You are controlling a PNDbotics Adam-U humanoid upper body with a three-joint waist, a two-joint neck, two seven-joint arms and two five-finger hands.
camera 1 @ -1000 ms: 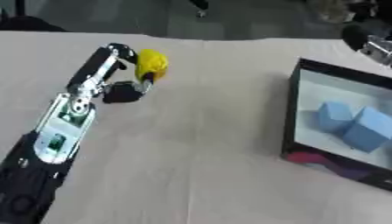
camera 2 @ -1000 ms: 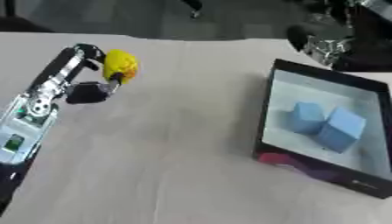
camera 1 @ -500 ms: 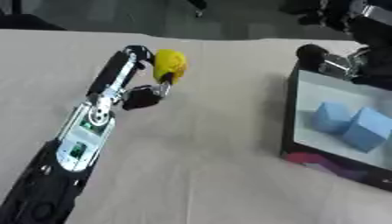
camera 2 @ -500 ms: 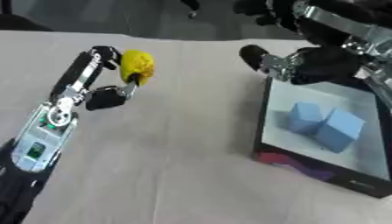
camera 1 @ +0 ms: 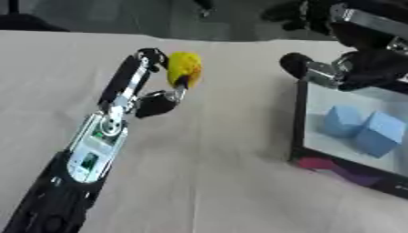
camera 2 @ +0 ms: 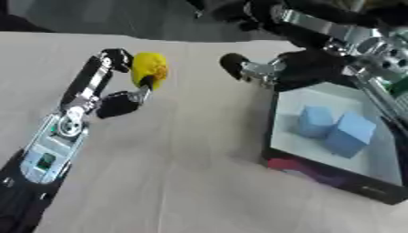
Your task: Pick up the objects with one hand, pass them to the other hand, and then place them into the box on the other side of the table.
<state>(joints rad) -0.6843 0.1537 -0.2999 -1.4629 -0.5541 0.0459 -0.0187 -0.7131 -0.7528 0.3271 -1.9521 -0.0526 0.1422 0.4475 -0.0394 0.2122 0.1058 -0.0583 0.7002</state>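
One yellow object pinched in the left hand; right hand nearby — fingers unclear.

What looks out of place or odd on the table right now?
Nothing stands out. The left hand holds the yellow object, the right hand is near the box, and two blue cubes sit inside it.
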